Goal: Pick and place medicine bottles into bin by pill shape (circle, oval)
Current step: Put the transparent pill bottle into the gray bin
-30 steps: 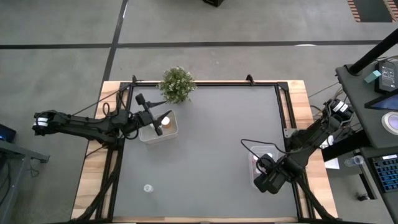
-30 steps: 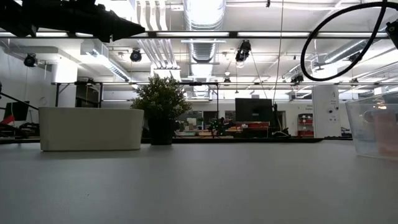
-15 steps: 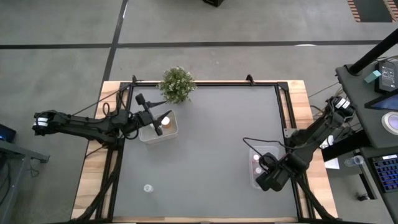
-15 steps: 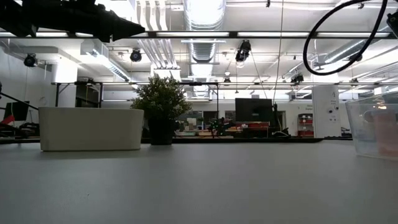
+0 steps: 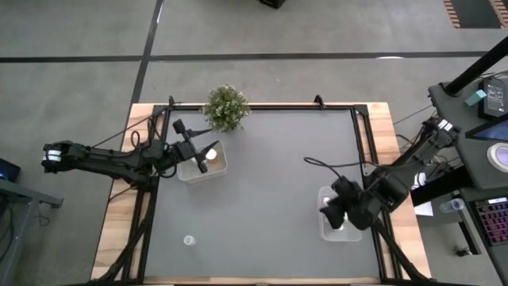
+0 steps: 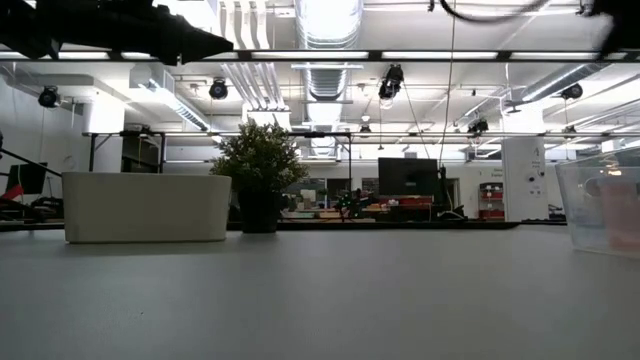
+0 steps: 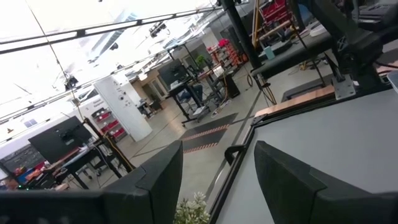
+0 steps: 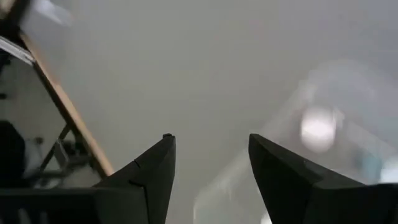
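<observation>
One medicine bottle [image 5: 189,240] stood alone near the desk's [image 5: 270,175] front left edge, unsorted; others already lay in the left bin [image 5: 213,166] and right bin [image 5: 333,226]. The right tool [image 5: 332,208] hovered over its bin, fingers apart and empty. The left tool [image 5: 194,156] hung over its bin, likewise parted and empty.

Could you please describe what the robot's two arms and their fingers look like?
Both arms are dark, slim and jointed, with thin black cables looping beside them. The left gripper and right gripper each have two broad, dark, tapered fingers. A pale patch marks the left arm's base.
</observation>
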Action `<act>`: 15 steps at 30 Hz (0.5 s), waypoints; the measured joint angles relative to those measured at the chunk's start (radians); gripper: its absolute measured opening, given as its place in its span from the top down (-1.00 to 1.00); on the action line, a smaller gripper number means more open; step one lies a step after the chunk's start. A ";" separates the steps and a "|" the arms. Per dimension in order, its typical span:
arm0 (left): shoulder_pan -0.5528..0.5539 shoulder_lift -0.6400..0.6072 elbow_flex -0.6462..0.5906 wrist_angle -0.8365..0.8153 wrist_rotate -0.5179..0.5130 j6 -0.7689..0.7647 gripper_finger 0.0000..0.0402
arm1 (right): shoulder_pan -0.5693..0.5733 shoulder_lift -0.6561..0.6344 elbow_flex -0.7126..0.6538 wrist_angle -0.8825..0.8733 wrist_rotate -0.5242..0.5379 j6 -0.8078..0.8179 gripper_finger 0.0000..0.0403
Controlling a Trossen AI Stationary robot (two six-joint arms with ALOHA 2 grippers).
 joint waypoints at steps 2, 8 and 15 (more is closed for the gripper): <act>0.000 0.000 0.001 0.001 0.001 -0.020 0.10 | -0.048 -0.001 0.024 0.021 0.054 -0.141 0.05; 0.000 0.007 0.001 0.006 0.045 -0.026 0.10 | -0.241 0.017 0.035 0.336 -0.021 -0.709 0.12; 0.000 0.047 0.003 0.088 0.083 -0.077 0.10 | -0.430 0.053 0.019 0.555 -0.056 -1.328 0.24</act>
